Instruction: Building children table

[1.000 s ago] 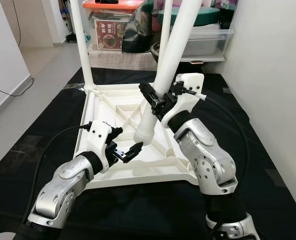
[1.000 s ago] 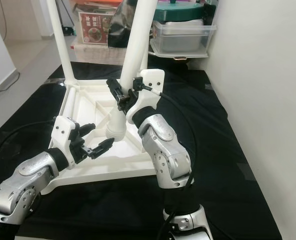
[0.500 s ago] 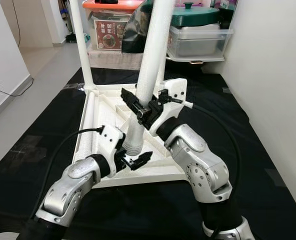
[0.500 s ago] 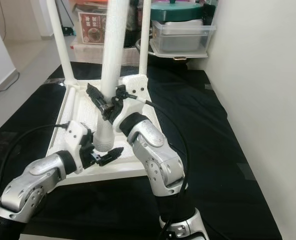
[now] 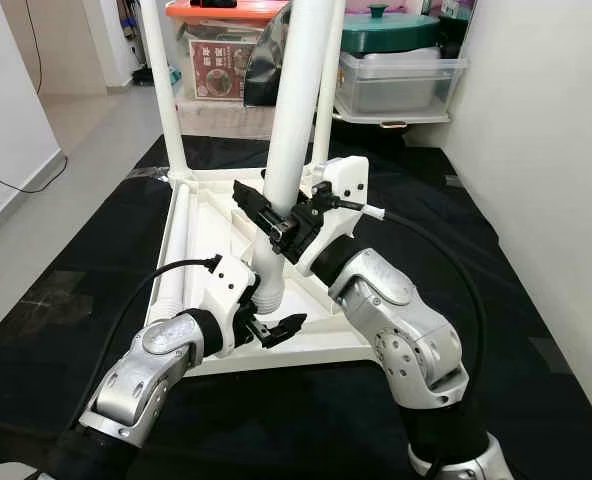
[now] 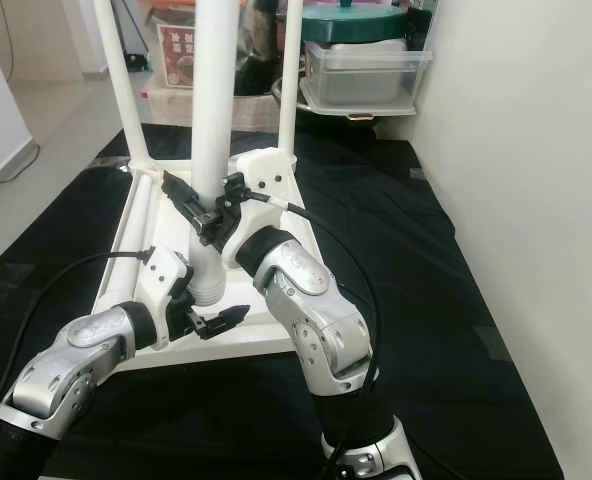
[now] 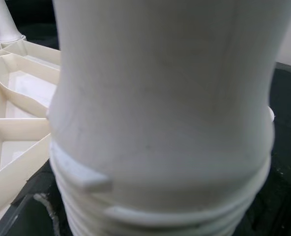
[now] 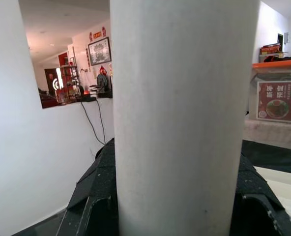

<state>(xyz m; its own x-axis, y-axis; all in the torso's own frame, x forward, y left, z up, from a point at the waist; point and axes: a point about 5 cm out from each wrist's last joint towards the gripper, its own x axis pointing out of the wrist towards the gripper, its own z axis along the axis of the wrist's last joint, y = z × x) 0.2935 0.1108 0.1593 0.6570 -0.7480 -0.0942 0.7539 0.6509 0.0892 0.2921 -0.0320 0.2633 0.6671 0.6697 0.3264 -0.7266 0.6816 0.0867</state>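
Black floor mat (image 5: 536, 300) carries your upturned table (image 5: 216, 205). Right gripper (image 5: 276, 222) clamps leg (image 5: 298, 90); left gripper (image 5: 266, 325) fingers spread around its threaded base. Box label mentions New Year.

Printed matter: a red box (image 5: 219, 68) under the orange-lidded bin carries light Chinese characters above a food photograph; the characters include 新年 (New Year). No other legible labels, numbers or brands.
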